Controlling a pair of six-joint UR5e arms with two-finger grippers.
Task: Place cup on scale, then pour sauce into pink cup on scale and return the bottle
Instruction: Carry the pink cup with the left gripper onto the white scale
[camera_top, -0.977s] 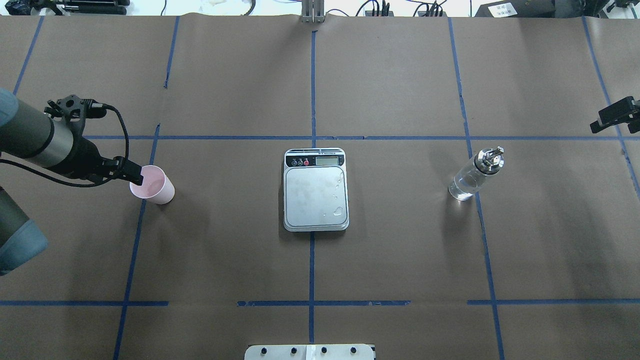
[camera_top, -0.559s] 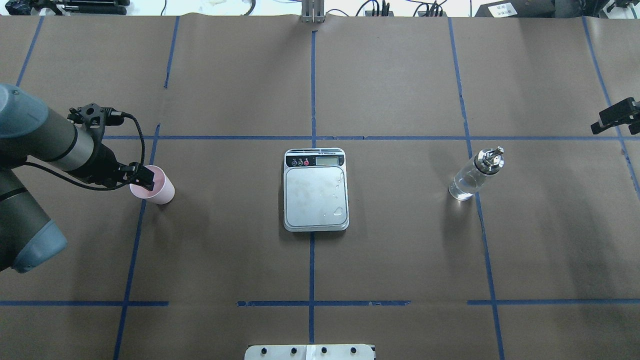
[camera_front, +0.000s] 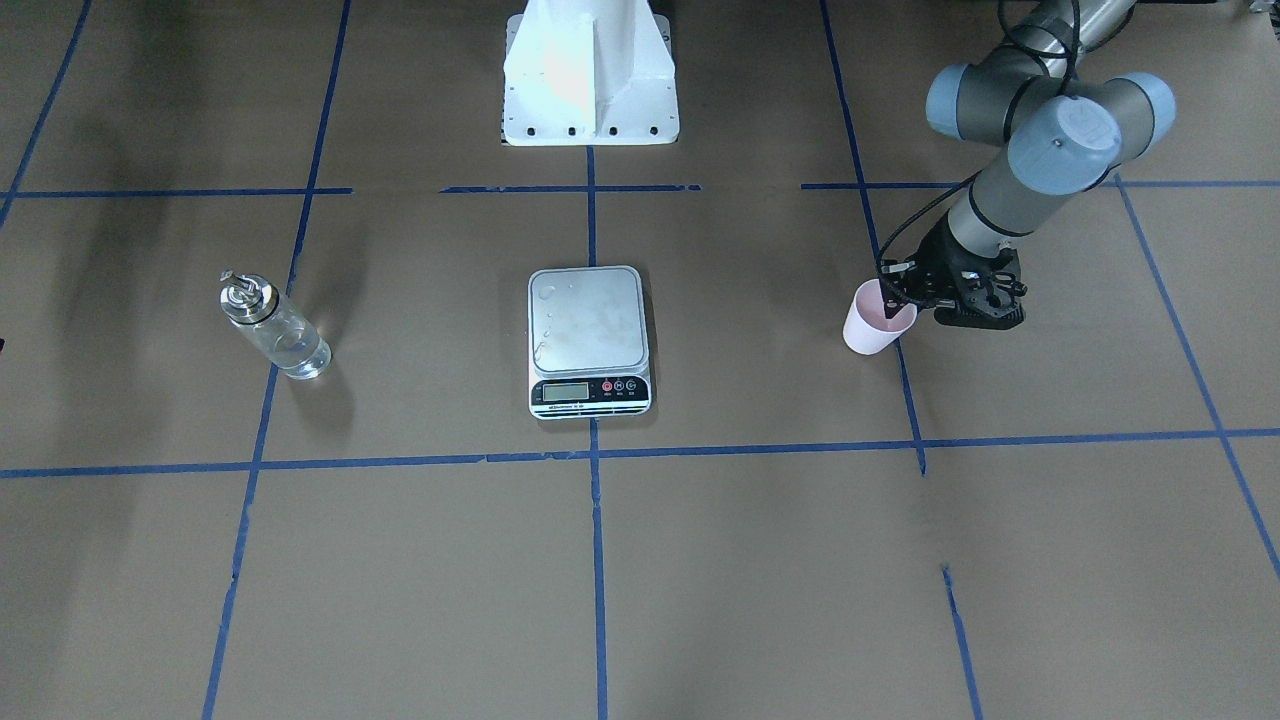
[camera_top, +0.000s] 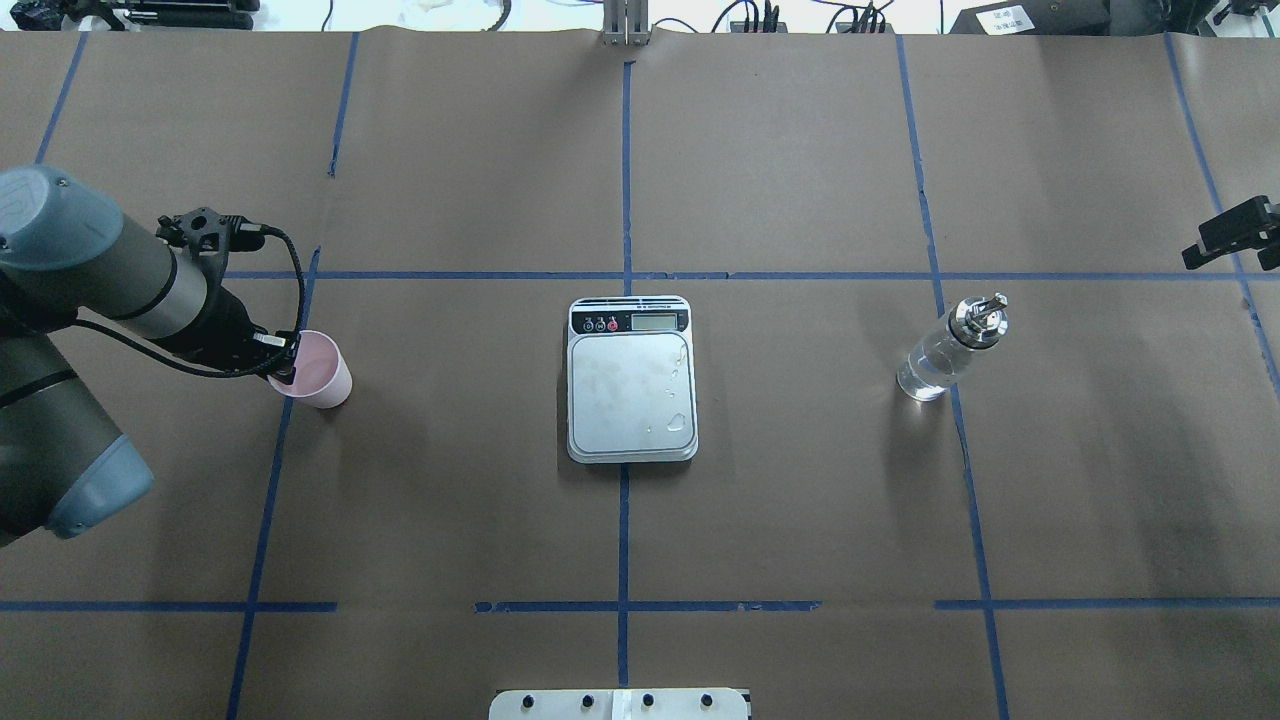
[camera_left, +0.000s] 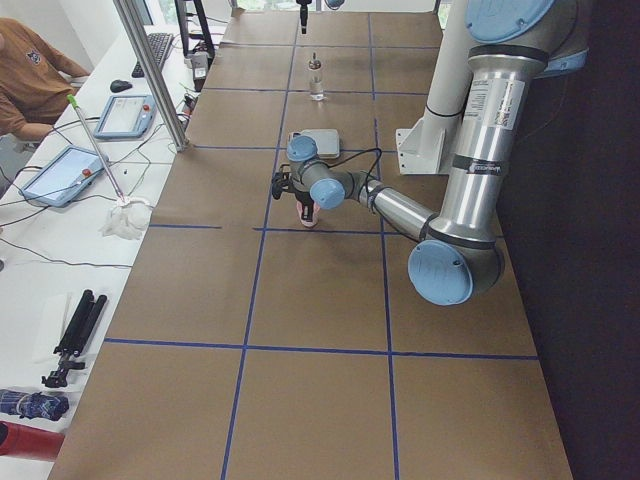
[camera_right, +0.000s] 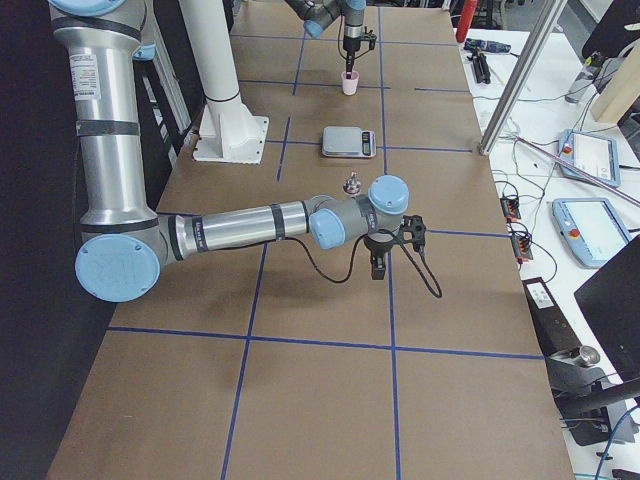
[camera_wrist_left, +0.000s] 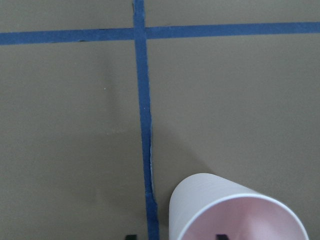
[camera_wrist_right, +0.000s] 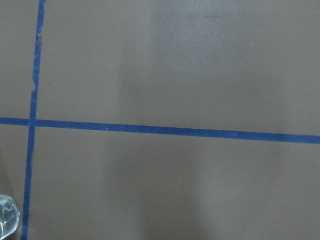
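The step in hand is, I judge, grasping the cup (camera_top: 318, 372), which stands upright near the left edge of the counter (camera_top: 800, 500), well apart from the scale (camera_top: 631, 390) at the middle and the bottle (camera_top: 945, 355) toward the right edge. The left end effector (camera_top: 283, 362) is still closing, one finger inside the rim and one outside, so the wall is not pinched. It should close gently, so the thin wall does not crush, then lift straight up. The wrist view cuts off all but the dark fingertips (camera_wrist_left: 220, 237), so contact is hard to judge. The right end effector (camera_right: 378, 262) is spread.
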